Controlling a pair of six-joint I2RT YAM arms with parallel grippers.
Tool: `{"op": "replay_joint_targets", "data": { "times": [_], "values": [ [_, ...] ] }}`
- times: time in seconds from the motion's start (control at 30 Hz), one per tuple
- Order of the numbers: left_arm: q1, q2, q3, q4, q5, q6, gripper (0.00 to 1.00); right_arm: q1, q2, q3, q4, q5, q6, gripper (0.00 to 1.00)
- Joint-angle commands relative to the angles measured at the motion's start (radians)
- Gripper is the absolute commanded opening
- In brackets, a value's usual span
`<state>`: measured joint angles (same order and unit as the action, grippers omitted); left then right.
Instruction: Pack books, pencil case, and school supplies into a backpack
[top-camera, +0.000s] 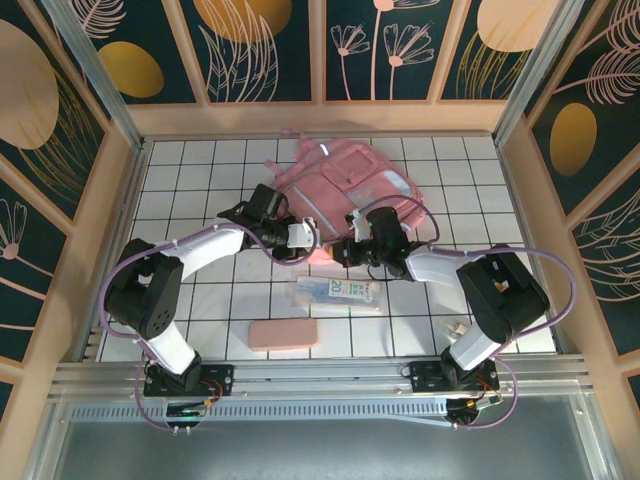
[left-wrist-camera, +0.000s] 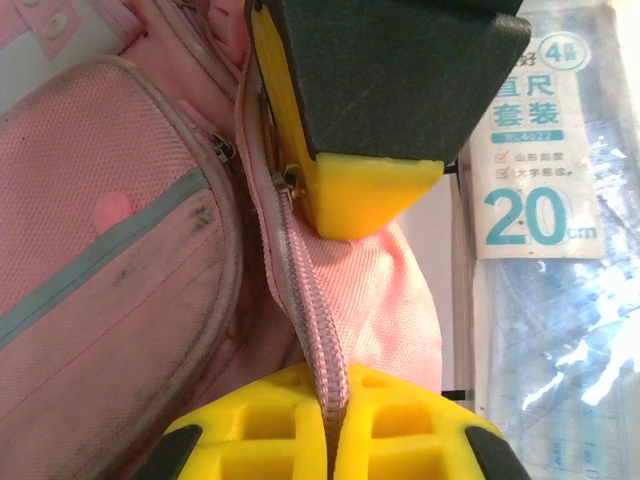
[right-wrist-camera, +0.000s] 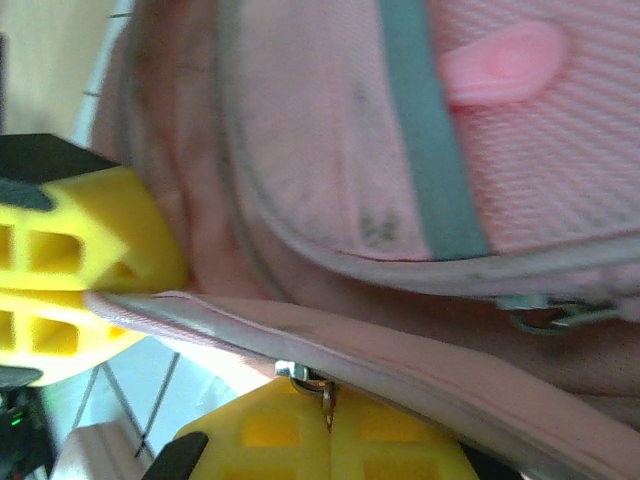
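Two-arm preparation of the backpack (top-camera: 360, 180) for packing. The backpack lies flat at the far middle of the tiled bench (top-camera: 200, 180), its zippered edge turned toward the arms so that both can reach the same seam. The left claw (left-wrist-camera: 332, 440) is closed on the pink zipper tape (left-wrist-camera: 315, 330), pinching the fabric edge between its yellow pads; judged from this hold, it serves as an anchor that keeps the soft cloth taut and stops the bag from sliding. The right claw (right-wrist-camera: 328, 435) is closed just beside it along the same seam, with the small metal zipper pull (right-wrist-camera: 312, 380) caught at the line where its pads meet. This pairing suggests that the compartment is being unzipped, one claw bracing while the other draws the slider. The items to be packed wait on the bench nearer the arm bases: the clear packet (top-camera: 335, 293) with blue-green print and a "20" lies just in front of the backpack's edge, within short reach, and the salmon-pink pencil case (top-camera: 283, 334) lies nearer, apart from it. Neither is in the bag yet; packing appears to depend on the opening being made first.
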<state>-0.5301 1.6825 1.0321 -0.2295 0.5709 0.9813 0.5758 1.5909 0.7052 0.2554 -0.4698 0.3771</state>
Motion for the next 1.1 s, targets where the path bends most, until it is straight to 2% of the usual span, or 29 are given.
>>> {"op": "replay_joint_targets", "data": {
  "times": [0.0, 0.13, 0.37, 0.53, 0.63, 0.7, 0.77, 0.8, 0.93, 1.07],
  "values": [
    [-0.004, -0.088, -0.051, 0.099, 0.009, 0.022, 0.00, -0.050, -0.025, 0.014, -0.244, 0.279, -0.013, 0.00],
    [-0.003, -0.125, -0.125, 0.148, -0.064, 0.054, 0.00, -0.119, -0.043, 0.015, -0.366, 0.434, -0.004, 0.00],
    [-0.004, -0.158, -0.201, 0.167, -0.064, 0.162, 0.00, -0.243, -0.017, 0.037, -0.391, 0.522, -0.004, 0.00],
    [-0.006, -0.179, -0.233, 0.150, -0.050, 0.214, 0.00, -0.316, 0.035, 0.071, -0.320, 0.391, -0.096, 0.00],
    [-0.010, -0.185, -0.247, 0.165, -0.079, 0.219, 0.00, -0.340, 0.034, 0.098, -0.335, 0.311, -0.151, 0.02],
    [-0.022, -0.192, -0.268, 0.212, -0.111, 0.203, 0.00, -0.345, 0.012, 0.120, -0.388, 0.262, -0.193, 0.24],
    [-0.047, -0.196, -0.304, 0.276, -0.140, 0.196, 0.00, -0.337, -0.028, 0.132, -0.452, 0.213, -0.247, 0.35],
    [-0.067, -0.193, -0.327, 0.310, -0.168, 0.210, 0.00, -0.328, -0.054, 0.135, -0.483, 0.185, -0.285, 0.37],
    [-0.091, -0.164, -0.365, 0.440, -0.243, 0.200, 0.00, -0.294, -0.173, 0.139, -0.565, 0.107, -0.430, 0.37],
    [-0.109, -0.172, -0.447, 0.616, -0.319, 0.201, 0.00, -0.284, -0.307, 0.155, -0.532, 0.069, -0.549, 0.38]
  ]
}}
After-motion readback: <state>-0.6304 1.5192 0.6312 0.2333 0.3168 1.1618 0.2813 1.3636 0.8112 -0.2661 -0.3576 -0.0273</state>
